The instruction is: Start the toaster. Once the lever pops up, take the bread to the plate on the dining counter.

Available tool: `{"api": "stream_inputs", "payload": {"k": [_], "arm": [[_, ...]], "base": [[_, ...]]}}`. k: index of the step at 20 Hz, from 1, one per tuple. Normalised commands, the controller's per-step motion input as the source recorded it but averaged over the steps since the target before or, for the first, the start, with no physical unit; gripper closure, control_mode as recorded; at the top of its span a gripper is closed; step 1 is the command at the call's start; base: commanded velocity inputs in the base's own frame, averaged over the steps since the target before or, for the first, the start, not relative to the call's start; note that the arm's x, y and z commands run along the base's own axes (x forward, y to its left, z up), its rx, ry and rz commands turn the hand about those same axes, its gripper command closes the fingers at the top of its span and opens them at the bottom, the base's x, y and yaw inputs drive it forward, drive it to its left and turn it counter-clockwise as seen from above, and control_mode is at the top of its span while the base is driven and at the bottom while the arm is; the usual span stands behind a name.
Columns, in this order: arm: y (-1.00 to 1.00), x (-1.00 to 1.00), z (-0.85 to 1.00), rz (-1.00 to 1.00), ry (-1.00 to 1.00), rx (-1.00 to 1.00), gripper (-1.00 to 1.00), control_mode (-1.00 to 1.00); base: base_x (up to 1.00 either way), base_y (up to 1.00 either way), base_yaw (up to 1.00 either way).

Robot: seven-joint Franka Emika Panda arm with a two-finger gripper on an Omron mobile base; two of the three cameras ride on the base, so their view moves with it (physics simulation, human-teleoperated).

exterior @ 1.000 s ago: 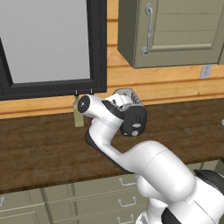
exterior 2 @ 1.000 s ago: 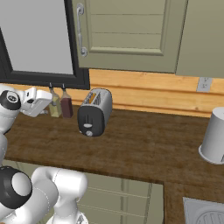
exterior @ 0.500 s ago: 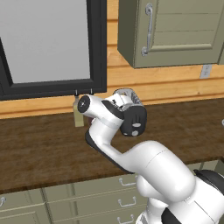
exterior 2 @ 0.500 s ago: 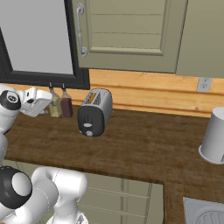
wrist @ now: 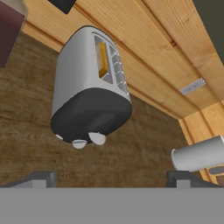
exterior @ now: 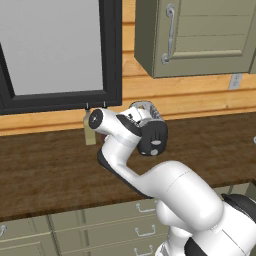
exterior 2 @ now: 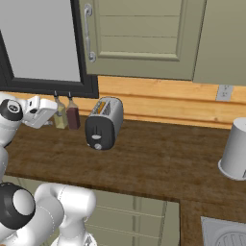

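Right base view, left to right: the white arm rises at the left edge, its hand (exterior 2: 41,109) held level above the dark wooden bench (exterior 2: 144,163). Just right of the hand, two bottles stand against the wall, one pale olive (exterior 2: 59,116) and one dark red-brown (exterior 2: 72,116). Next stands the toaster (exterior 2: 104,123), silver-grey and rounded, its black end panel turned toward the bench's front edge and a strip of bread (exterior 2: 101,106) showing in the near slot. Well apart at the far right sits a pale grey cylindrical canister (exterior 2: 236,150), with a wall socket (exterior 2: 224,92) above it.

Hand view: the pincer (wrist: 111,178) is spread wide and holds nothing, its two dark fingertips (wrist: 41,178) well apart and clear of the toaster (wrist: 89,87). Two small pale tabs sit at the panel's lower edge; which one is the lever cannot be told. The orange-tan bread (wrist: 103,61) sits down in one slot.

Left base view: the arm's wrist and hand cover part of the toaster (exterior: 145,108).
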Motion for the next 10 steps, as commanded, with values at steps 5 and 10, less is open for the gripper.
{"api": "stream_inputs", "payload": {"k": [5,10], "arm": [[0.00,0.00,0.00,0.00,0.00,0.00,-1.00,-1.00],[0.00,0.00,0.00,0.00,0.00,0.00,-1.00,-1.00]], "base": [[0.00,0.00,0.00],[0.00,0.00,0.00]]}}
